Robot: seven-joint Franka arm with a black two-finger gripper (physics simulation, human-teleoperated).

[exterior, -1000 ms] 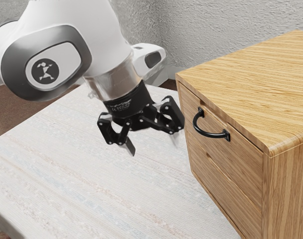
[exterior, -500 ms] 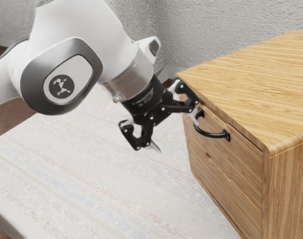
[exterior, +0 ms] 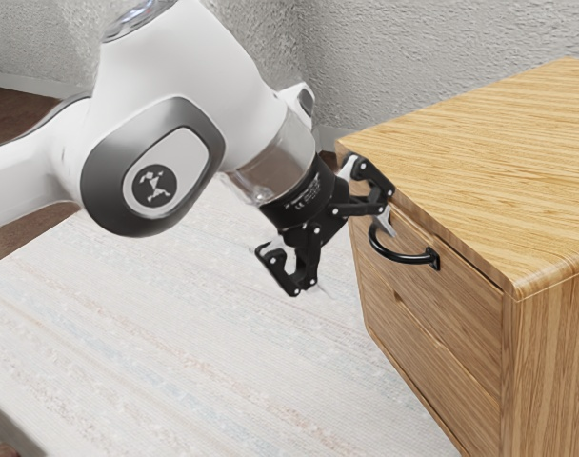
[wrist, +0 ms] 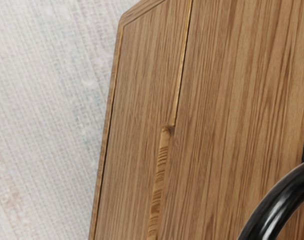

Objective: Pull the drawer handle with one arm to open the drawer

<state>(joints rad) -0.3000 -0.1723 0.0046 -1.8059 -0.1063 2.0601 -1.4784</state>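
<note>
A wooden cabinet (exterior: 499,171) stands on the table at the exterior view's right. Its top drawer (exterior: 442,295) carries a black curved handle (exterior: 404,251), and the drawer front sits flush with the cabinet face. My gripper (exterior: 345,255) is open and turned toward the drawer front, just to the handle's left. One fingertip (exterior: 386,225) hangs beside the handle's upper end; the other finger (exterior: 291,276) stands well off the cabinet over the table. Nothing is between them. In the wrist view the drawer front (wrist: 217,100) is close ahead, with the handle (wrist: 279,205) as a black arc.
A pale table with a cloth-like surface (exterior: 156,343) stretches out to the exterior view's left of the cabinet. A lower drawer front (exterior: 432,381) sits under the top one. A grey rough wall (exterior: 413,48) runs behind.
My arm has swung toward the exterior view's right, and the hand has turned to face the cabinet. The upper finger has come from mid-table to beside the handle. The drawer has not moved.
</note>
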